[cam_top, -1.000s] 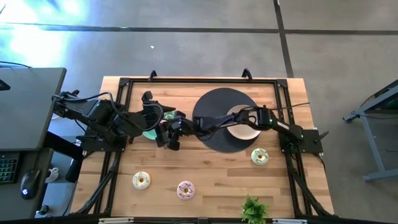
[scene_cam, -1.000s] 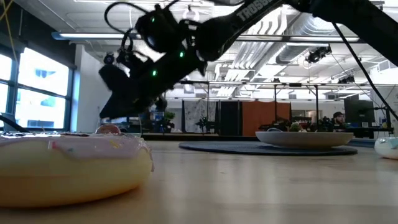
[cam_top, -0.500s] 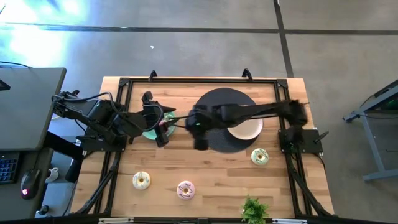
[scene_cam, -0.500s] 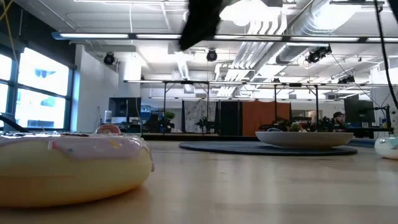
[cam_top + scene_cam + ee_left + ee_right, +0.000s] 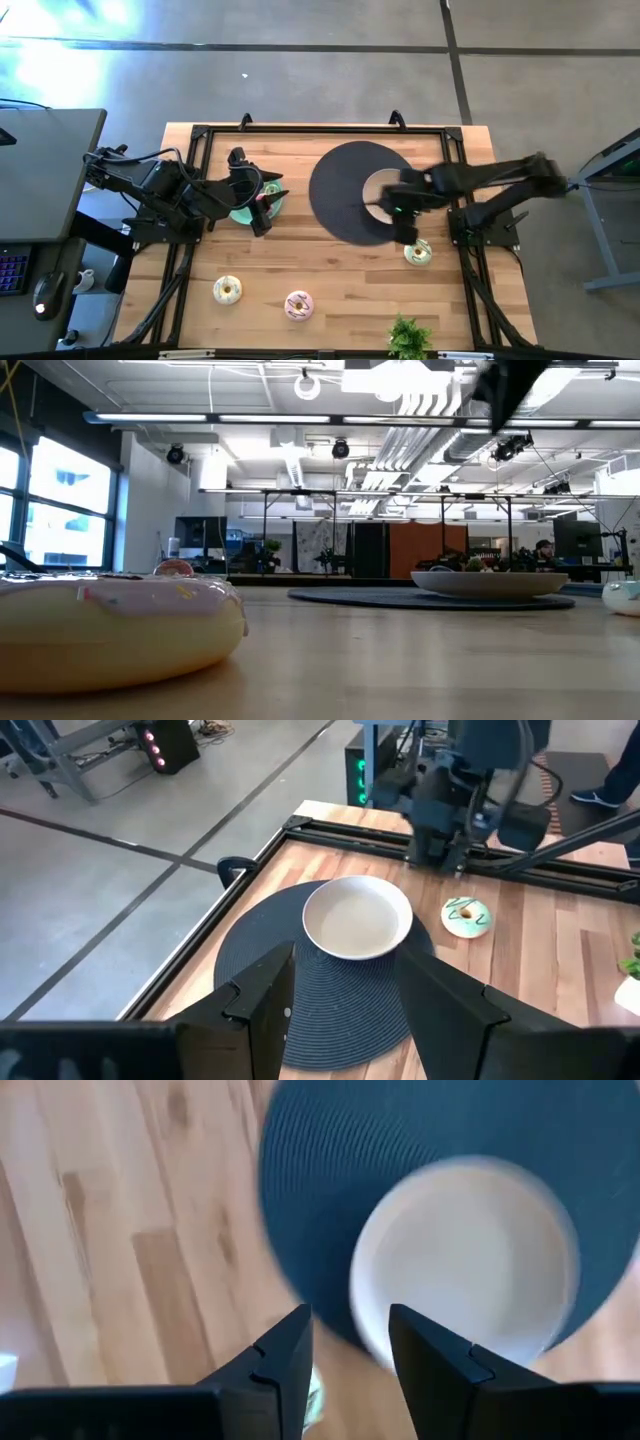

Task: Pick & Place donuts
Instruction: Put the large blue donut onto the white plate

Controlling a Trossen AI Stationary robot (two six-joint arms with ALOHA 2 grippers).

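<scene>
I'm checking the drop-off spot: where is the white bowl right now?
In the high view, the white bowl sits on the right part of the dark round mat, partly under the right tool, with the pale green donut just off the mat nearby.

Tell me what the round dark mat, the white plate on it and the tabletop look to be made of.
Mat: probably woven fibre or vinyl, matte, with fine concentric ribs. Plate: likely ceramic or hard plastic, smooth and plain white with a soft sheen; which one is unclear. Tabletop: wood, light planks with visible grain and joints.

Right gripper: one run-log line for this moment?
right gripper: open, empty, above mat edge | white plate: empty | green donut: on table | left gripper: idle
</scene>
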